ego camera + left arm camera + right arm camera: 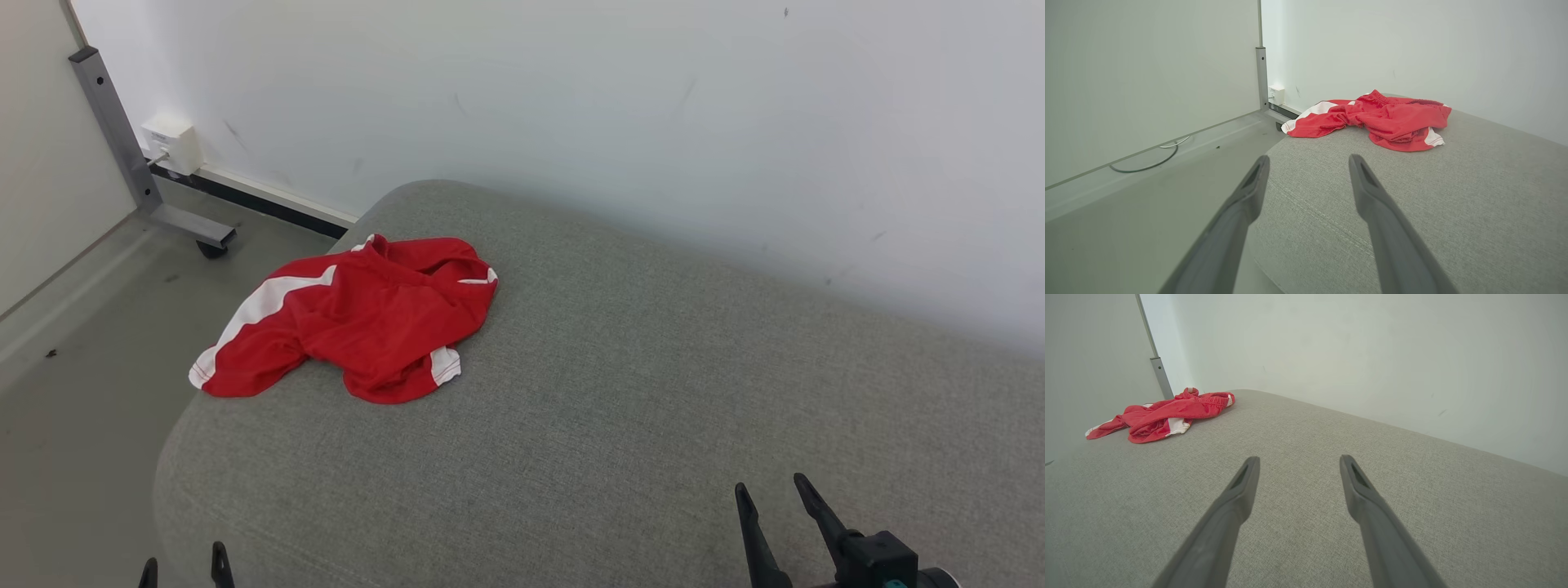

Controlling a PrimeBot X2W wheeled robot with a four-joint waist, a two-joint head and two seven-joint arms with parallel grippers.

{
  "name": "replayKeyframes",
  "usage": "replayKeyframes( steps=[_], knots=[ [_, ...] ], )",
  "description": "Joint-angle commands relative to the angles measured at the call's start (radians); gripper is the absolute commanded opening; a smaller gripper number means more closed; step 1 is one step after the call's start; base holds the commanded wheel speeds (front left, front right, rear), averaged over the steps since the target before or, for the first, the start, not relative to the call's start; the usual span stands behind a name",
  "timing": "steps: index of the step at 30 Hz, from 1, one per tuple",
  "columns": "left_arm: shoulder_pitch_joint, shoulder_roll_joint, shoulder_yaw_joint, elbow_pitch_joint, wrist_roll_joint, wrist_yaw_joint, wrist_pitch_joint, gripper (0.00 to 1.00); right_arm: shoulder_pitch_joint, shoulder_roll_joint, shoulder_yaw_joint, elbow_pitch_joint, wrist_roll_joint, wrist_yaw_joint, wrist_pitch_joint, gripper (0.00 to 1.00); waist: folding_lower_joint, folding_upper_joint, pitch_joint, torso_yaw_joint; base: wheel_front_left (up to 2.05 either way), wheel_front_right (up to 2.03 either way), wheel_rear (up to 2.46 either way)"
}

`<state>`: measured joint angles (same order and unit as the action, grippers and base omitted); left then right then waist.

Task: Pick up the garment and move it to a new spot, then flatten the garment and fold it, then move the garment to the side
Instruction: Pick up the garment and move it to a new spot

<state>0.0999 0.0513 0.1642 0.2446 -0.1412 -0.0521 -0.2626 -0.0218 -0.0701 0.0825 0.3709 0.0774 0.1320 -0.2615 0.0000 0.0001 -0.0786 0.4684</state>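
The red garment with white panels lies crumpled at the left centre of the head view, on the far left part of a grey upholstered cushion. One white-trimmed end reaches the cushion's left edge, above the floor. Its long axis runs from lower left to upper right in that frame, roughly along the cushion's rounded corner.

The left pincer shows at the bottom left edge, jaws spread wide and holding nothing. The right pincer sits at the lower right, also fully apart and empty. Both are well apart from the cloth.

From the left pincer the garment lies straight up the frame and slightly right. In the left wrist view it sits ahead of the left pincer, just right of centre. From the right pincer the garment lies far off to the upper left.

The left arm is judged the nearer one, so the pickup likely calls for it to reach forward to the cloth's near edge.
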Motion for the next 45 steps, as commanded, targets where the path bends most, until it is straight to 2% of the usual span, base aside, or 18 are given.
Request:
replayKeyframes(
  steps=[1,10,16,23,24,32,36,42,45],
  knots=[
    [-0.011,-0.001,0.004,0.0,0.011,0.0,-0.003,1.0,-0.003,-0.003,0.002,-0.002,0.003,-0.003,-0.004,1.0,0.0,-0.0001,0.002,0.001,0.0,0.0,0.0],
    [-0.075,-0.001,-0.011,0.032,0.008,-0.003,-0.003,1.0,-0.002,-0.016,0.008,-0.01,-0.004,-0.003,-0.004,1.0,0.0,-0.0001,0.026,-0.023,0.0,0.0,0.0],
    [-0.239,0.009,-0.013,0.15,-0.037,-0.011,0.05,1.0,-0.026,-0.047,0.029,-0.039,-0.004,-0.003,0.013,1.0,0.0,-0.0001,0.088,-0.067,0.0,0.0,0.0],
    [-0.469,0.056,-0.009,0.27,-0.077,-0.021,0.166,1.0,-0.085,-0.116,0.073,-0.13,0.004,-0.003,0.059,1.0,0.0,-0.0001,0.227,-0.164,0.0,0.0,0.0],
    [-0.469,0.056,-0.009,0.27,-0.077,-0.021,0.166,1.0,-0.085,-0.116,0.073,-0.13,0.004,-0.003,0.059,1.0,0.0,-0.0001,0.227,-0.164,0.0,0.0,0.0],
    [-0.683,0.099,0.013,0.362,-0.128,-0.022,0.221,1.0,-0.147,-0.201,0.136,-0.28,0.016,-0.003,0.125,1.0,0.0,-0.0001,0.428,-0.288,0.0,0.0,0.0],
    [-0.774,0.109,0.022,0.418,-0.153,-0.021,0.28,1.0,-0.171,-0.234,0.143,-0.368,0.021,-0.003,0.151,1.0,0.0,-0.0001,0.514,-0.337,0.0,0.0,0.0],
    [-0.868,0.119,0.067,0.465,-0.21,0.007,0.313,1.0,-0.16,-0.255,0.126,-0.458,0.02,-0.003,0.171,1.0,0.0,-0.0001,0.592,-0.385,0.0,0.0,0.0],
    [-0.897,0.126,0.094,0.5,-0.248,0.029,0.368,1.0,-0.162,-0.256,0.125,-0.484,0.021,-0.003,0.175,1.0,0.0,-0.0001,0.619,-0.405,0.0,0.0,0.0]
  ],
)
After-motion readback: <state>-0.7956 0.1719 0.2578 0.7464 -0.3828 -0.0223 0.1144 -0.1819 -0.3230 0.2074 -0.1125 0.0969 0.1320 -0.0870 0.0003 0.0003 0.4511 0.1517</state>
